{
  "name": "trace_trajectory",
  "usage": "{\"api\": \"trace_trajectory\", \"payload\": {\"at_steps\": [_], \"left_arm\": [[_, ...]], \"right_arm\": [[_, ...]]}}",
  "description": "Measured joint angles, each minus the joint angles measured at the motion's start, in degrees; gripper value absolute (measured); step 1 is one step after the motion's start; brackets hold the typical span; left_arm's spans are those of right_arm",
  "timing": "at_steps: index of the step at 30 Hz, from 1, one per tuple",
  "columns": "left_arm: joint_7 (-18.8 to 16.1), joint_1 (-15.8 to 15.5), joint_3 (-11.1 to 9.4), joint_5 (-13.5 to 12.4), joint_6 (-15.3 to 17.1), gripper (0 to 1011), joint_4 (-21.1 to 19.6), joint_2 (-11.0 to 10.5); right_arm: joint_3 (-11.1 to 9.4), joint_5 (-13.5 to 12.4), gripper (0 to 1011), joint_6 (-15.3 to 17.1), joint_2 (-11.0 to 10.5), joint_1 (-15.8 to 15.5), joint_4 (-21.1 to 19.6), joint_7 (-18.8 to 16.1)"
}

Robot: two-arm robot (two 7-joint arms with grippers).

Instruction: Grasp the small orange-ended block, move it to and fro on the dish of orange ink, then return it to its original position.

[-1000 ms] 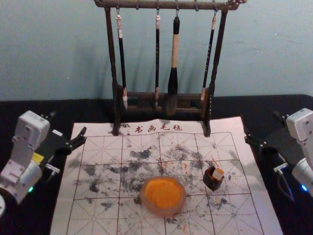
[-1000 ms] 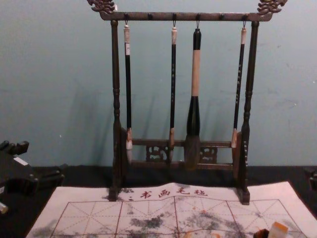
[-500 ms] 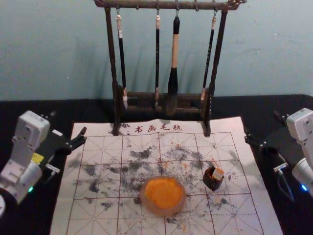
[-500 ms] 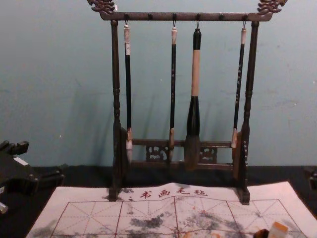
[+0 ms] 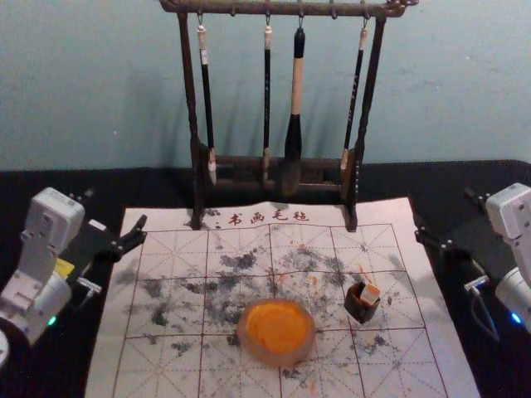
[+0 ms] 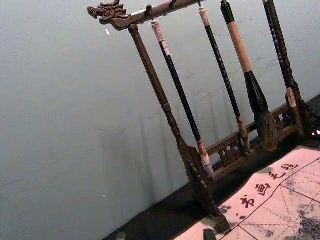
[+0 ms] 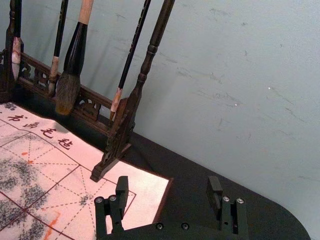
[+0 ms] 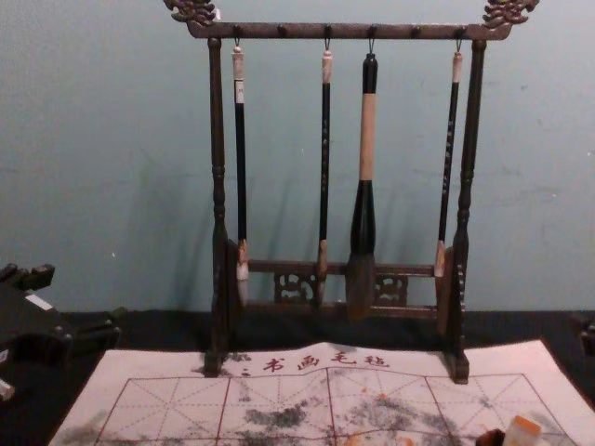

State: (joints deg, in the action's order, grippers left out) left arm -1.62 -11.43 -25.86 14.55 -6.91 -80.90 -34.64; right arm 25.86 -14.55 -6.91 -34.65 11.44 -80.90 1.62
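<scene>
My jaws, left and right of white gridded mat (image 5: pixel 377 215): wide. Pale orange-ended block (image 5: pixel 370 293): tilted in dark box (image 5: pixel 360 313), presumably for grasping.

We see the orange ink dish (image 5: pixel 278 352) on the mat (image 5: pixel 170 369), left of a small dark box (image 5: pixel 359 310) with the block (image 5: pixel 370 293) poking out. Behind, four brushes (image 5: pixel 297 83) hang from a rack (image 5: pixel 187 83). Our left gripper (image 5: pixel 118 206) and right gripper (image 5: pixel 442 211) flank the mat.
</scene>
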Motion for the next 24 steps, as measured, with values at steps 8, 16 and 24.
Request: {"api": "trace_trajectory", "payload": {"at_steps": [8,16,24], "left_arm": [[0.00,0.00,0.00,0.00,0.00,1001,0.00,0.00],[0.00,0.00,0.00,0.00,0.00,1001,0.00,0.00],[0.00,0.00,0.00,0.00,0.00,1001,0.00,0.00]], "right_arm": [[0.00,0.00,1000,0.01,0.00,0.00,0.00,0.00],[0.00,0.00,1000,0.00,0.00,0.00,0.00,0.00],[0.00,0.00,1000,0.00,0.00,0.00,0.00,0.00]]}}
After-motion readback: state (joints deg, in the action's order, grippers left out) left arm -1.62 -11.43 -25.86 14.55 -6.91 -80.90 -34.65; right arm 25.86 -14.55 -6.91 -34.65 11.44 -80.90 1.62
